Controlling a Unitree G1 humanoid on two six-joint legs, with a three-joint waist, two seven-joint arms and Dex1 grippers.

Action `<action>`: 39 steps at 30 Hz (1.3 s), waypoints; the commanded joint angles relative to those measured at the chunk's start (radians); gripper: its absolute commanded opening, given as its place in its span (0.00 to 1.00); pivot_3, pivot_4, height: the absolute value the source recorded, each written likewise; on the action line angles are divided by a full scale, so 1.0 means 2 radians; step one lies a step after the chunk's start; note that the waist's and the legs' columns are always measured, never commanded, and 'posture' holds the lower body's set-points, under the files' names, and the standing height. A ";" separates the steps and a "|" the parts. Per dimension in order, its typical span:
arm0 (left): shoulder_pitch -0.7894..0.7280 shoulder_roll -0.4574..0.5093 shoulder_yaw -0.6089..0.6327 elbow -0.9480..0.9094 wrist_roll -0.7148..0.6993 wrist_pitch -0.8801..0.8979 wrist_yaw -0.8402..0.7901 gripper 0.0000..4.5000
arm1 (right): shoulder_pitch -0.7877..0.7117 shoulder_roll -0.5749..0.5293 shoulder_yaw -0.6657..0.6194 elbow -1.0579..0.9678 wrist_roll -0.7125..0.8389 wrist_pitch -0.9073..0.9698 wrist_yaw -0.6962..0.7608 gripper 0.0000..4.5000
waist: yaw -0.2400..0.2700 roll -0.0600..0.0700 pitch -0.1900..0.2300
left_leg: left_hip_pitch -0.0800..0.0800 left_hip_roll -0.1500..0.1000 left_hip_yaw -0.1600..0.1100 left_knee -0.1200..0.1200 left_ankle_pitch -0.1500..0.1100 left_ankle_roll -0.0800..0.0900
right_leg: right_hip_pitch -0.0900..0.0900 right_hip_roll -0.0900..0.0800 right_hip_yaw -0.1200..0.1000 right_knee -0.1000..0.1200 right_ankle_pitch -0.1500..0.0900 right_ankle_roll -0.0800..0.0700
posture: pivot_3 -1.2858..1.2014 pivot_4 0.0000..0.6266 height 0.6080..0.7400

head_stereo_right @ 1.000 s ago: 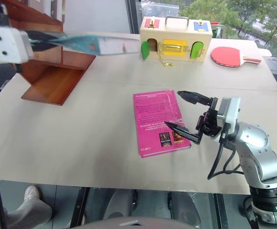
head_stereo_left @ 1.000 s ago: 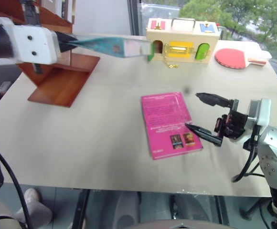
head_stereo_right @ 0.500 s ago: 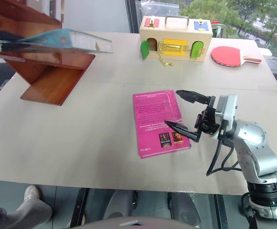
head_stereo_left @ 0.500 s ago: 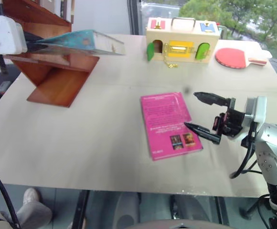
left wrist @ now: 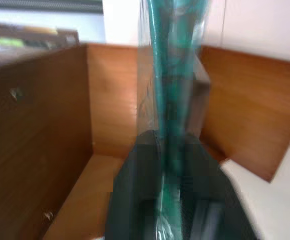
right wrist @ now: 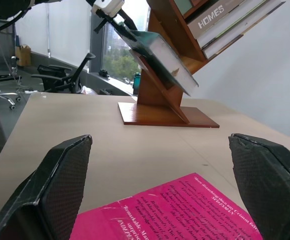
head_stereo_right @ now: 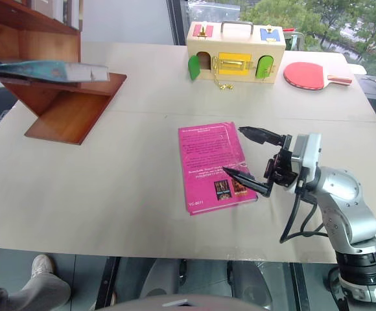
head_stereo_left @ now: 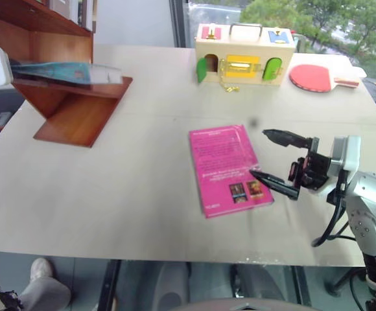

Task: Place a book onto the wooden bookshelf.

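On the wooden bookshelf (head_stereo_left: 71, 107), left gripper (left wrist: 167, 165) fingers flank the book (head_stereo_left: 65, 71).

- The wooden bookshelf (head_stereo_left: 71, 103): reddish-brown wood, polished and smooth.
- The book (head_stereo_right: 45, 69): teal paperback, glossy cover (it catches the light).
- Pink book (head_stereo_left: 230, 170): paper cover with a slight sheen.
- Desk (head_stereo_left: 129, 194): pale, matt surface.
- Toy box (head_stereo_left: 243, 44): pale, smooth wood.

Bare table (head_stereo_left: 129, 188) between bookshelf (head_stereo_left: 68, 110) and pink book (head_stereo_left: 228, 168).
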 commanded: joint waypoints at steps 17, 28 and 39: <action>0.218 0.004 0.239 -0.160 -0.319 0.083 -0.108 0.63 | -0.051 -0.011 -0.007 0.035 0.016 0.002 0.041 1.00 | 0.000 -0.001 0.000 | 0.000 0.000 -0.001 0.000 0.000 0.000 | 0.000 0.000 -0.001 0.001 0.000 0.000 | 0.52 0.24 1.00; 0.412 -0.084 0.317 -0.649 -0.482 0.424 0.081 0.52 | -0.076 -0.035 -0.023 0.065 0.017 0.008 0.069 1.00 | 0.002 -0.002 0.000 | 0.000 0.000 -0.002 0.002 0.000 0.000 | 0.002 0.000 -0.002 0.001 0.000 0.000 | 0.52 0.24 1.00; 0.503 -0.369 0.222 -0.758 -0.313 0.497 0.436 0.01 | -0.028 -0.057 -0.056 -0.004 0.032 0.032 0.032 1.00 | 0.001 0.000 -0.002 | 0.000 0.000 -0.003 0.003 0.000 0.000 | 0.003 0.001 -0.002 0.001 0.001 -0.001 | 0.52 0.24 1.00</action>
